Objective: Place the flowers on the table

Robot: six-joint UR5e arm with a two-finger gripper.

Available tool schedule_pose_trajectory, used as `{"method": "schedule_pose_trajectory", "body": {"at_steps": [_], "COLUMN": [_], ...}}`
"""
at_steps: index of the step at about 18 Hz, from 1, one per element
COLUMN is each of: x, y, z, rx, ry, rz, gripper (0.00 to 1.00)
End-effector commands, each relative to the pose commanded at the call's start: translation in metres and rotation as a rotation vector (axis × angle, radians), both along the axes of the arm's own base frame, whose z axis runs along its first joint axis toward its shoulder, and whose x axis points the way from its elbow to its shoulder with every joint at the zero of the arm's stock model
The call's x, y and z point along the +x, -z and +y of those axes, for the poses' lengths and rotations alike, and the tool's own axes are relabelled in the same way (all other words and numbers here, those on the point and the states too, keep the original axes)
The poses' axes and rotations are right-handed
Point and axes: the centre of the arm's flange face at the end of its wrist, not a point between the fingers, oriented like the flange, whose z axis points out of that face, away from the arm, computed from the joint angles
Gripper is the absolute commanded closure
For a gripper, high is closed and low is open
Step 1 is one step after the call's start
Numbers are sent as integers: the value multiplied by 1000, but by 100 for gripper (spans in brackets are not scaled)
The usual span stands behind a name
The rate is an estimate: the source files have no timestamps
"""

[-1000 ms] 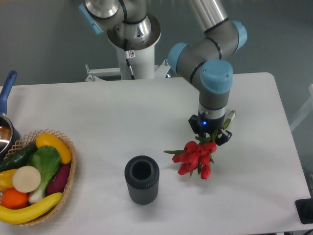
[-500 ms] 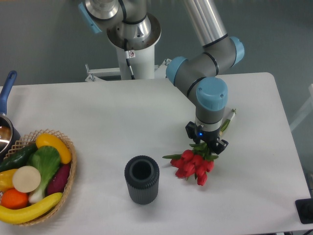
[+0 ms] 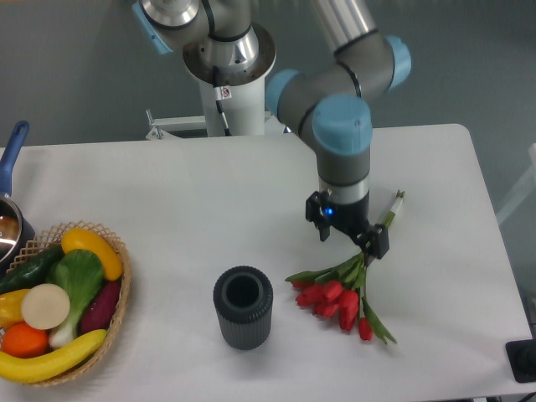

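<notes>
The flowers (image 3: 337,298), a bunch of red tulips with green leaves, lie on the white table (image 3: 167,201) right of centre. The red heads point towards the front. The stems run up and right, and their tip shows at the right of the arm. My gripper (image 3: 347,235) points straight down over the stems, just behind the heads. Its fingers stand apart on either side of the stems, so it looks open. The wrist hides part of the stems.
A dark ribbed vase (image 3: 243,306) stands upright just left of the tulip heads. A wicker basket of vegetables (image 3: 63,303) sits at the front left. A pot with a blue handle (image 3: 10,209) is at the left edge. The robot base (image 3: 226,67) is behind.
The gripper moved left and turned. The tulips went from hanging bunched under the gripper to lying spread on the table, and the fingers now stand wider apart.
</notes>
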Motion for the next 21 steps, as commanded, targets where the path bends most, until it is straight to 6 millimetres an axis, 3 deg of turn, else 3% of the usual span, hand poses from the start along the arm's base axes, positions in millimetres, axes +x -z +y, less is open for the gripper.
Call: {"method": "schedule_pose_trajectory", "body": {"at_steps": [5, 8, 15, 19, 21], "x": [-16, -27, -44, -48, -48], "y": [-45, -61, -100, -106, -106], "z": [-28, -44, -130, -171, -176], "rx": [76, 29, -17, -37, -34], "ry": [-26, 98, 269, 336, 331], "rz": [-39, -99, -166, -160, -159], "gripper": [0, 0, 0, 0, 0]}}
